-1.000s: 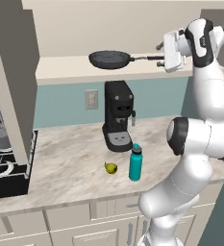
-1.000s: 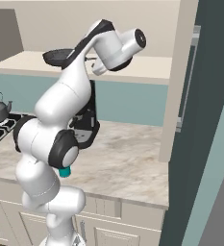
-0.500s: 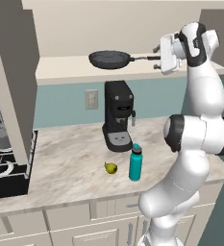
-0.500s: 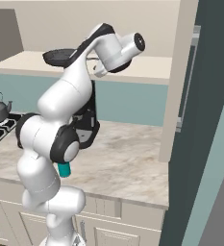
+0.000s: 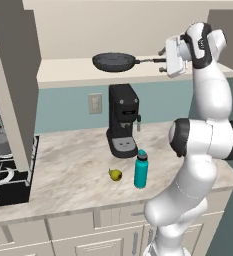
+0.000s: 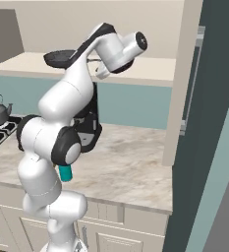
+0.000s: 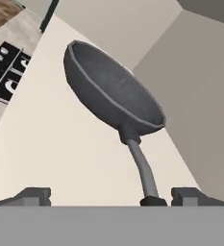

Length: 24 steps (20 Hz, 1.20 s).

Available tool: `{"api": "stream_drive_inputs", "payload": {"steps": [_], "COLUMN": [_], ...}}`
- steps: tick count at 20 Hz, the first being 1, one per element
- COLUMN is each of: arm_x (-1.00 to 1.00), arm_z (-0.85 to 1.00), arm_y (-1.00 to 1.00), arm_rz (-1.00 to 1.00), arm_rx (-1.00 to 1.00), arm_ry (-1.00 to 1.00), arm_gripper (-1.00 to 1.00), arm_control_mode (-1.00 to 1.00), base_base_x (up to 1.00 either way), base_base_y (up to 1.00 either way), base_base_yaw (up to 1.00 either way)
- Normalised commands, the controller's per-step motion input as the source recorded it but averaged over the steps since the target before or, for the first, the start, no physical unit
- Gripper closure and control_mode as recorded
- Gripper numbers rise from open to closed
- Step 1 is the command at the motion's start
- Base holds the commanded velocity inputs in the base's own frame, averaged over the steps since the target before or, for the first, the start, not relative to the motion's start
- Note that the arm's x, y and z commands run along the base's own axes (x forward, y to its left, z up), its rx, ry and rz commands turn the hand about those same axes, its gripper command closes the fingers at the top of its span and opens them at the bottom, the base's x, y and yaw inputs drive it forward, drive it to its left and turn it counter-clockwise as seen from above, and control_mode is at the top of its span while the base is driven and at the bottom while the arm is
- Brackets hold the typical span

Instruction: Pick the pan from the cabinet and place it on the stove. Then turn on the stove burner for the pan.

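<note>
Hand (image 7: 104, 196) spread wide at the pan (image 5: 115, 62) handle tip, not pinching; pan sits on cabinet (image 5: 63, 70) shelf.

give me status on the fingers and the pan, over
Fingers open, either side of the handle tip, not closed on it. Round dark grey frying pan sitting on the beige cabinet shelf. Nothing between fingers and handle.

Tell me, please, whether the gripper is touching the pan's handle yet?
Apart: in the hand view the gripper is open, its fingertips clear of the pan handle.
</note>
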Motion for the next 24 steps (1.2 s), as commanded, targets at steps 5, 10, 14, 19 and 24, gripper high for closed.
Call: {"api": "stream_drive_inputs", "payload": {"steps": [5, 10, 14, 19, 24], "arm_x": [0.27, 0.41, 0.55, 0.52, 0.35], "arm_z": [-0.15, -0.13, -0.08, -0.09, -0.19], "arm_y": [0.02, 0.08, 0.09, 0.02, 0.00], "arm_rz": [0.00, 0.00, 0.00, 0.00, 0.00], "arm_rx": [-0.04, -0.02, 0.00, 0.00, 0.00], "arm_ry": [0.00, 0.00, 0.00, 0.00, 0.00], "arm_gripper": [-1.00, -1.00, -1.00, -1.00, -1.00], "arm_control_mode": [-1.00, -1.00, -1.00, -1.00, -1.00], "base_base_x": [0.00, 0.00, 0.00, 0.00, 0.00], "base_base_y": [0.00, 0.00, 0.00, 0.00, 0.00], "base_base_yaw": [0.00, 0.00, 0.00, 0.00, 0.00]}}
